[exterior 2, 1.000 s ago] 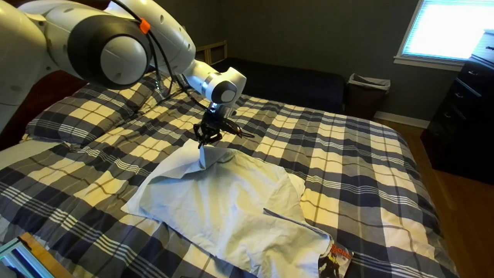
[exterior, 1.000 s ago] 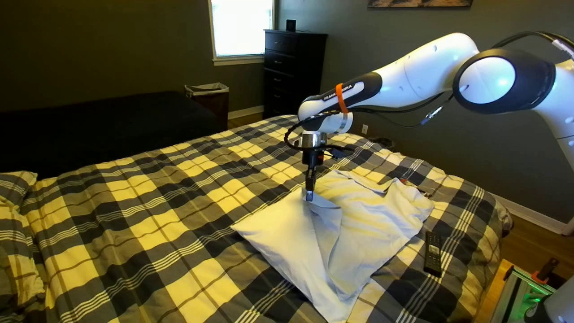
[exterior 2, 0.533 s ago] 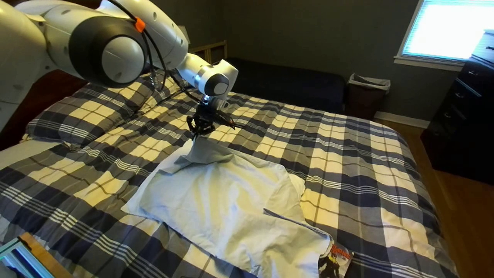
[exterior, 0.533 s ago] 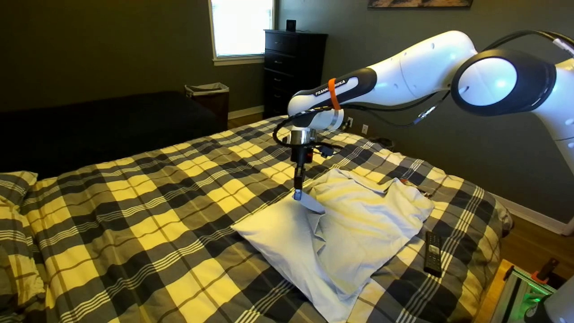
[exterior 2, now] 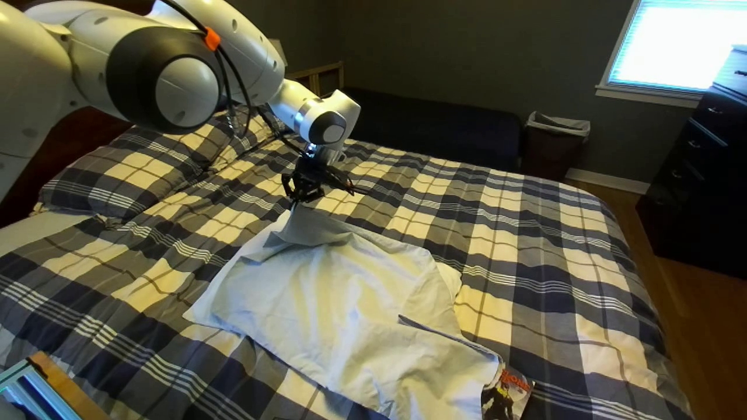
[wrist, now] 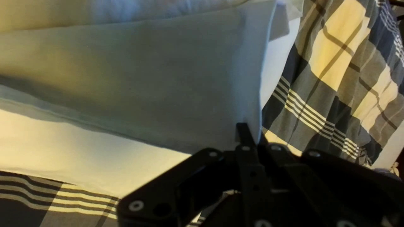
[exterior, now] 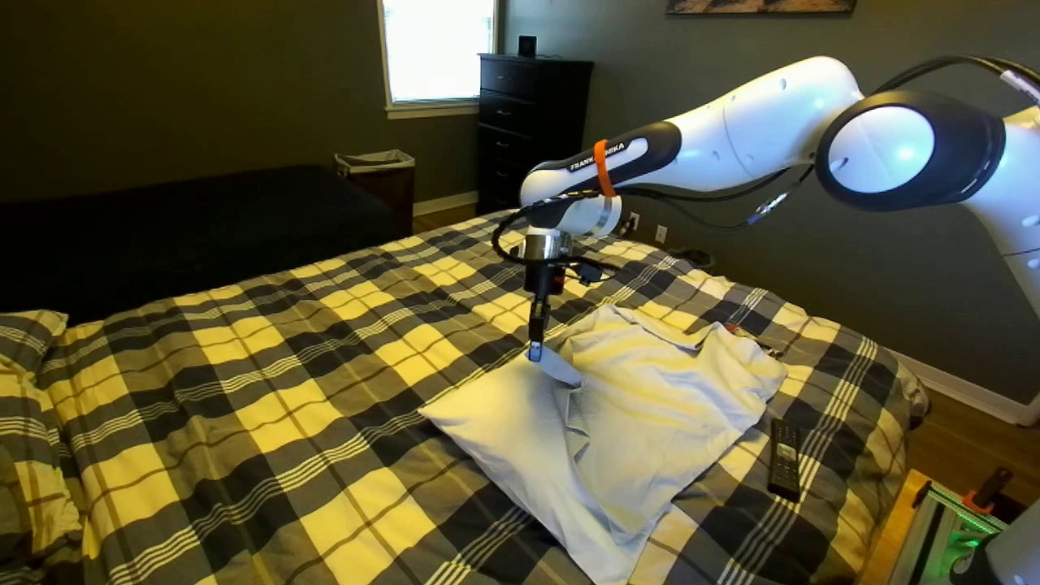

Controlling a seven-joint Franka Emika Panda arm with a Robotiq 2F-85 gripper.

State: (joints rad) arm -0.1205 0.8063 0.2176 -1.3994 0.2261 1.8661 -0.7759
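Note:
A pale, whitish cloth (exterior: 674, 414) lies spread and wrinkled over the plaid bed cover, seen in both exterior views. My gripper (exterior: 535, 351) slants down at its far edge, jaws closed on a pinch of the fabric. In an exterior view the cloth (exterior 2: 350, 297) rises to a small peak under the gripper (exterior 2: 295, 204). From the wrist, the held edge of the cloth (wrist: 151, 78) runs up between the dark fingers (wrist: 243, 129), while a brighter white layer lies beneath the raised flap. The far fingertip is mostly hidden behind the fabric.
A black remote (exterior: 785, 461) lies beside the cloth on the plaid bed cover (exterior: 309, 414). A comic or magazine (exterior 2: 506, 394) pokes out from under one cloth corner. Plaid pillows (exterior 2: 131, 169) rest at the bed's head. A dark dresser (exterior: 532, 122) and hamper (exterior: 382, 183) stand beyond.
Still gripping the cloth, the gripper has shifted left in both exterior views and slightly upward, drawing the flap along. Most of this happened in the earlier half second; since then it has barely moved.

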